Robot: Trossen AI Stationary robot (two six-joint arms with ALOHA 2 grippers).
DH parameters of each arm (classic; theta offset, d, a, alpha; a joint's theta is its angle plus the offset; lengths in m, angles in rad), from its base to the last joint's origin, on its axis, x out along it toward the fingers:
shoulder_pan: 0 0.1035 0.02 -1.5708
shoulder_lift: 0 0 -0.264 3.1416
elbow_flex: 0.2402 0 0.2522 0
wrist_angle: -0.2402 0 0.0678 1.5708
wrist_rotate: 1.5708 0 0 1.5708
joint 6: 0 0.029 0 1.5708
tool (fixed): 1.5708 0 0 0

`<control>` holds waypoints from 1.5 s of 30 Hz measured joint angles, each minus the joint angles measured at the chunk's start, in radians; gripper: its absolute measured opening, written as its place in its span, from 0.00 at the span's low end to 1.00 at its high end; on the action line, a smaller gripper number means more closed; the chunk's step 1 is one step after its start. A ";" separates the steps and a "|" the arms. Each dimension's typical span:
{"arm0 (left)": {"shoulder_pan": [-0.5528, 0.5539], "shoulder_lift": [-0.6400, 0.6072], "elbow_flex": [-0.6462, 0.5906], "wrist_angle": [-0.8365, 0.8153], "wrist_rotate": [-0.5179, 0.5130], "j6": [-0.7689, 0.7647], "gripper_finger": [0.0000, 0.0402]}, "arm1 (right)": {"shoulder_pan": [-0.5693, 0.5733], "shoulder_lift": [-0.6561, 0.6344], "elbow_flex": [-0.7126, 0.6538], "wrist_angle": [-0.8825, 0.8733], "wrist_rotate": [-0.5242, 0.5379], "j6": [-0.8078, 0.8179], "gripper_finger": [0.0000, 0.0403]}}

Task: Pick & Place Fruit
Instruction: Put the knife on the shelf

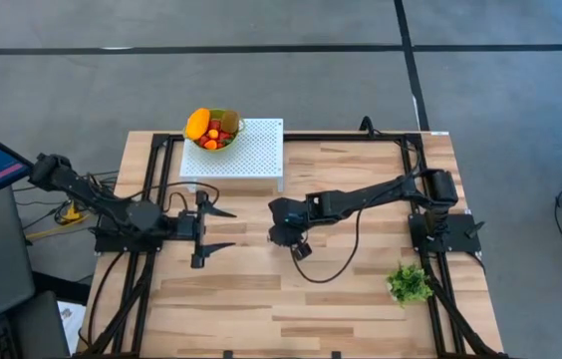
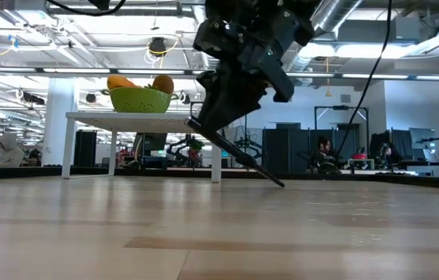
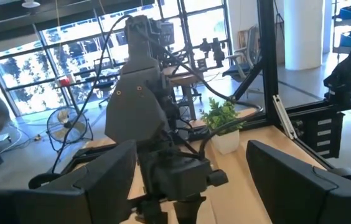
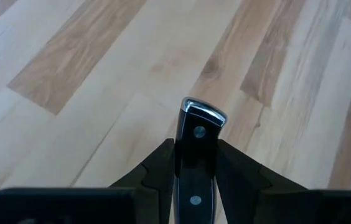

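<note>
Right gripper (image 4: 195,163) clamps black riveted-handle knife (image 4: 196,158), tip touching wooden table (image 1: 361,289). Left gripper (image 1: 213,228) spread, idle. Fruit (image 1: 211,126) heaped in green colander (image 2: 138,99) on white stand; placement apparently done.

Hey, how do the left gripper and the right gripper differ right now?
The right gripper is shut on a black knife; the left gripper is open and holds nothing. In the low view the right gripper hangs above the table with the knife slanting down to touch it. In the high view, the left arm is raised over the table's left side, while the right reaches in to the middle. Both are dark, and neither is near the bowl of fruit.
</note>
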 joint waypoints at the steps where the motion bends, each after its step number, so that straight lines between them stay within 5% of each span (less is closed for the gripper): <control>1: 0.000 0.000 0.000 0.000 0.000 0.000 0.74 | -0.004 0.000 0.000 0.003 -0.002 0.004 0.24; 12: 0.000 0.000 0.000 0.000 -0.001 0.000 0.74 | -0.028 0.000 0.000 0.048 -0.013 0.114 0.41; 18: 0.000 0.025 0.001 -0.005 -0.001 -0.050 0.74 | -0.011 -0.054 0.092 -0.185 -0.006 0.192 0.47; 25: 0.007 0.201 0.002 0.022 -0.096 -0.210 0.74 | -0.024 -0.202 0.093 -0.587 0.042 0.526 0.36; 30: 0.044 0.359 0.001 0.097 -0.178 -0.318 0.74 | -0.046 -0.322 0.046 -0.705 0.131 0.584 0.27; 39: 0.114 0.597 0.070 0.142 -0.181 -0.464 0.74 | -0.148 -0.553 -0.042 -0.691 0.170 0.529 0.19; 45: 0.130 0.712 0.114 0.141 -0.182 -0.540 0.74 | -0.202 -0.766 -0.243 -0.458 0.052 0.441 0.10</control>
